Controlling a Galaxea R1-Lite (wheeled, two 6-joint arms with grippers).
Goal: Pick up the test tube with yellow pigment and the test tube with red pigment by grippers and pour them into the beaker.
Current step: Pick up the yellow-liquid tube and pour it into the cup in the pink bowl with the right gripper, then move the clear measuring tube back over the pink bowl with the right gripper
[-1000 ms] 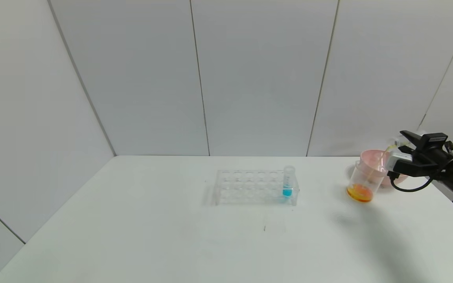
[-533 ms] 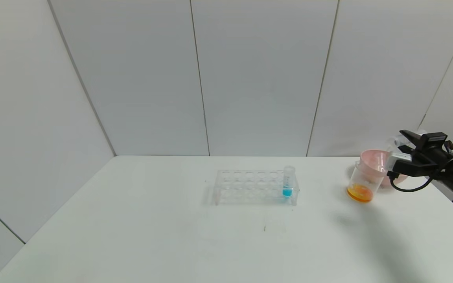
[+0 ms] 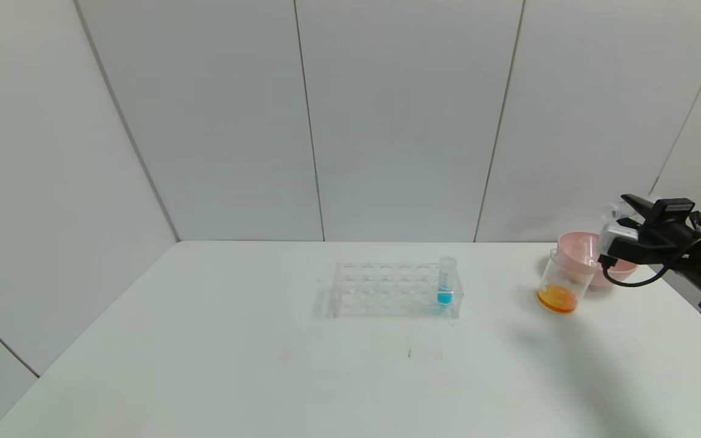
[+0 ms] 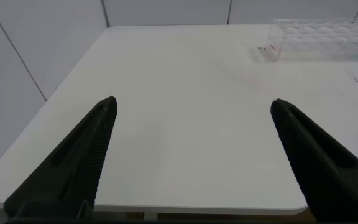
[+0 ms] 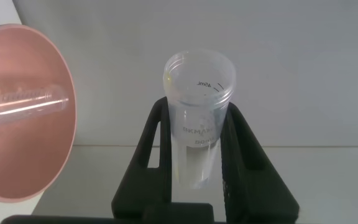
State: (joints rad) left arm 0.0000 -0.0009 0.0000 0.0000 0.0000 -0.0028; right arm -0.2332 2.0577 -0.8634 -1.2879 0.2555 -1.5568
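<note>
My right gripper point(image 3: 625, 213) hangs at the table's far right, above and just right of the beaker point(image 3: 560, 277). It is shut on a clear test tube point(image 5: 199, 118) that looks empty, with only a yellow trace at its rim: the test tube with yellow pigment. The tube point(image 3: 611, 213) lies tilted, mouth toward the beaker. An orange layer covers the beaker's bottom. No tube with red pigment in it is in view. My left gripper point(image 4: 192, 106) stands open with nothing between its fingers, over the table's near left part.
A pink bowl point(image 3: 577, 243) stands right behind the beaker, and an empty clear tube point(image 5: 23, 106) lies in it. A clear rack point(image 3: 387, 289) sits mid-table and holds a tube with blue liquid point(image 3: 445, 283) at its right end.
A thin yellow stream ran from the held tube into the beaker a second ago and has stopped. The right gripper has risen a little with the tube.
</note>
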